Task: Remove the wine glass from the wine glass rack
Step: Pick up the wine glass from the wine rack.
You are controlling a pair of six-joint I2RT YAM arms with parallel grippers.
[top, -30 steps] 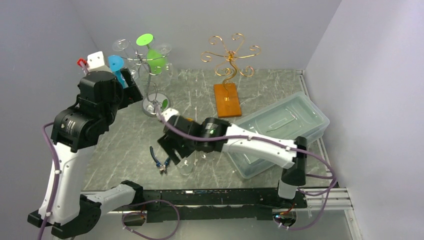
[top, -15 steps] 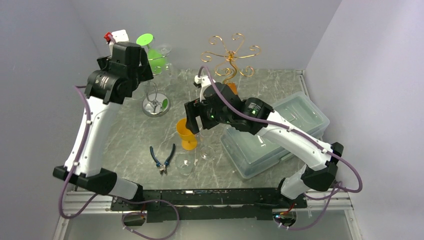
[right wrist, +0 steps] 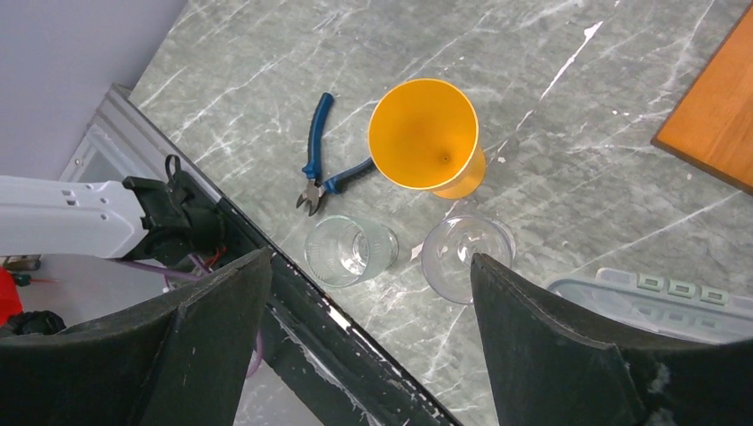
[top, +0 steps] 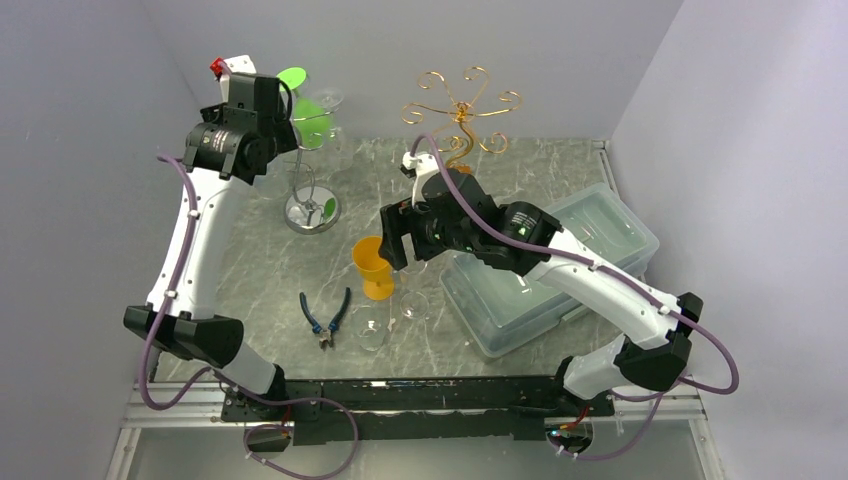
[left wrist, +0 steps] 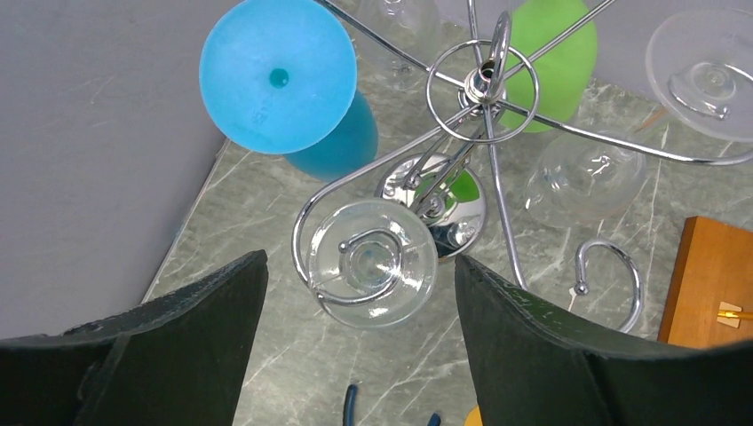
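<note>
**Left hand above the rack, glass not yet taken**

Overhead view: your left gripper (top: 270,115) is now high at the back left, over the chrome rack (top: 310,208). A second ago it hung higher and closer to you. From here you cannot tell how wide its jaws stand. Your right gripper (top: 393,243) has risen from the front of the table since then and hovers just beside the orange cup (top: 372,266). The arm hid that cup a second ago, and it has not moved in the last half second. A short clear glass (top: 371,333) and a second clear glass (top: 413,305) stand in front of the cup, with the pliers (top: 325,315) to their left. The plastic bin (top: 590,240) is on the right and the gold rack (top: 460,105) is at the back.

Left wrist view: the fingers (left wrist: 178,342) are spread wide and hold nothing. The clear wine glass (left wrist: 371,262) hangs upside down in a curled hook of the rack. It is below the gap between the fingers and apart from both. A blue glass (left wrist: 278,75) and a green glass (left wrist: 555,53) hang on neighbouring hooks.

Right wrist view: the fingers (right wrist: 213,342) are wide and empty, looking down on the cup, the pliers and both clear glasses on the table.
</note>
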